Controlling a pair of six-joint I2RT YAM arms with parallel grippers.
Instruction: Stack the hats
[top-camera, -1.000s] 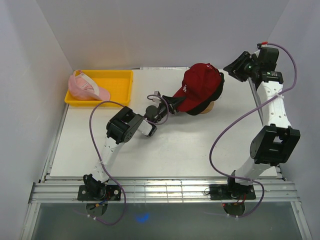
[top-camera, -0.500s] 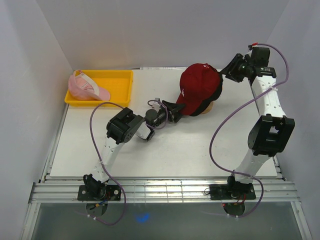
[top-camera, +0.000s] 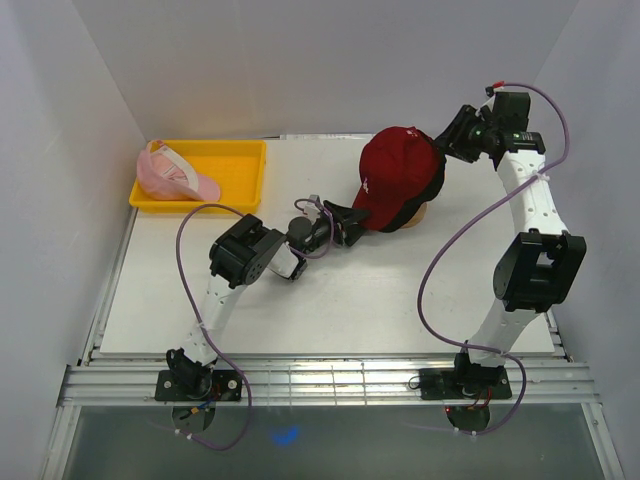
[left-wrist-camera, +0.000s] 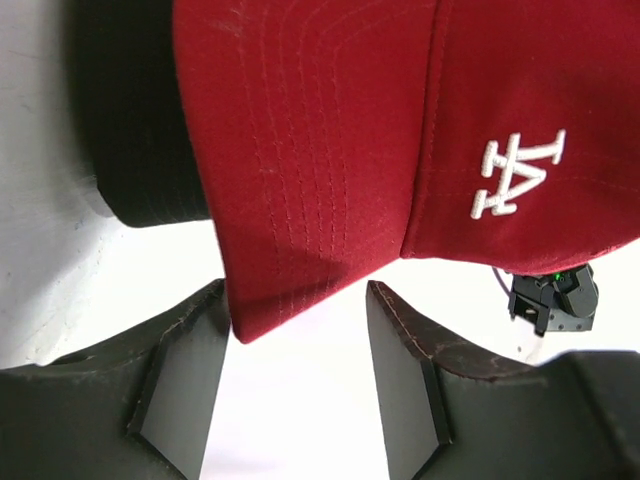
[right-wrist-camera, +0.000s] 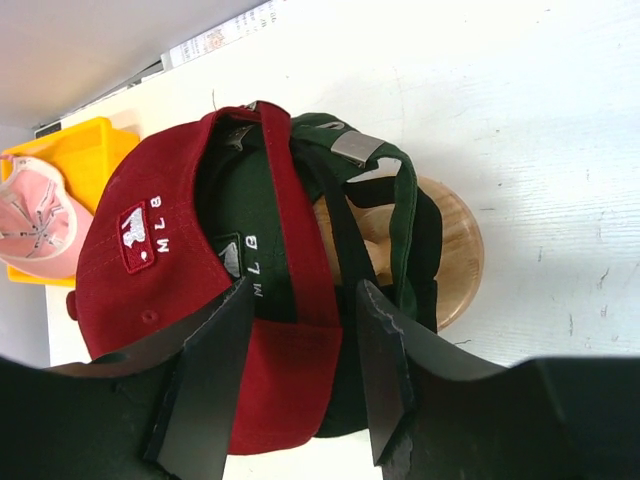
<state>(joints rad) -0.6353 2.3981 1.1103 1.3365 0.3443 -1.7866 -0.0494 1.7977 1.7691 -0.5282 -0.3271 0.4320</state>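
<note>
Right now the left gripper (left-wrist-camera: 296, 320) sits low over the table (top-camera: 330, 310) at the front of the stack. Its jaws stand wide. The tip of the red cap's brim (left-wrist-camera: 300, 180) pokes into the gap between the fingers (left-wrist-camera: 185, 385), but nothing is clamped.

The red cap (top-camera: 400, 172) is the top layer on the wooden stand (right-wrist-camera: 462, 250), at the table's far middle. Under its brim shows the black cap (left-wrist-camera: 140, 140). The right wrist view shows the dark green cap (right-wrist-camera: 235, 195) through the red one's rear opening. The red crown looks seated, slightly skewed to the caps below.

The right gripper (right-wrist-camera: 302, 300) hovers at the back of the stack, jaws about half spread and straddling the red cap's rear band. No grip is visible. Whether the tips touch fabric can't be told.

At the far left, the pink cap (top-camera: 172, 172) lies in the yellow tray (top-camera: 240, 160), well apart from the stack and not yet stacked.

Step, as a judgement: tail end of placing the red cap, three of four on.

Next move calls for:
- the left arm closing its jaws on the brim to adjust the red cap
- then swinging to the tray and pinching the pink cap by brim or crown edge
- the right arm steadying the stack or clearing out

Risk: a dragged brim rotates the red cap off the stand.
</note>
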